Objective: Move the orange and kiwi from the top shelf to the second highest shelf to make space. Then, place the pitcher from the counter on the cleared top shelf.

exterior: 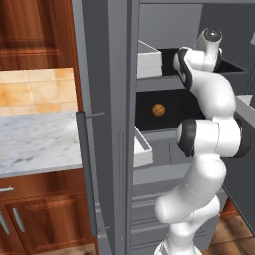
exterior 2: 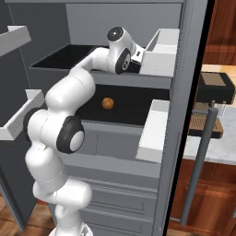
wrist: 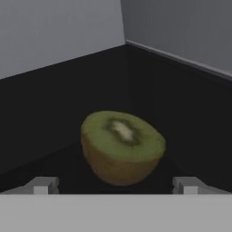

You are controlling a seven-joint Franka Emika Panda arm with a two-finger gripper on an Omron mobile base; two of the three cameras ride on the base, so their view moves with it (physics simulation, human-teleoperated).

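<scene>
Deep in the fridge, on the top shelf (exterior: 234, 66), the arm is reaching in w/ its hand over the kiwi (wrist: 122, 146). The gripper (wrist: 115, 186) is hanging released, jaws spread wide, the two grey fingertips (wrist: 41, 186) flanking the fruit, nothing grasped yet. Looks like step two is underway: the orange (exterior: 159, 109) is sitting on the second highest shelf (exterior: 149, 130) already, so the kiwi is the one being gone after now. Next move prob calls for easing in until the tips are straddling the fruit's middle, then closing gently.

Kiwi is a halved dome, cut face up and tilted a bit: green flesh, pale core, brown skin underneath. A rounded base like that could be rolling or slipping in a pinch. Shelf boards are flat matte black w/ pale grey front edges; orange is a small smooth ball. Fridge walls are plain grey.
</scene>
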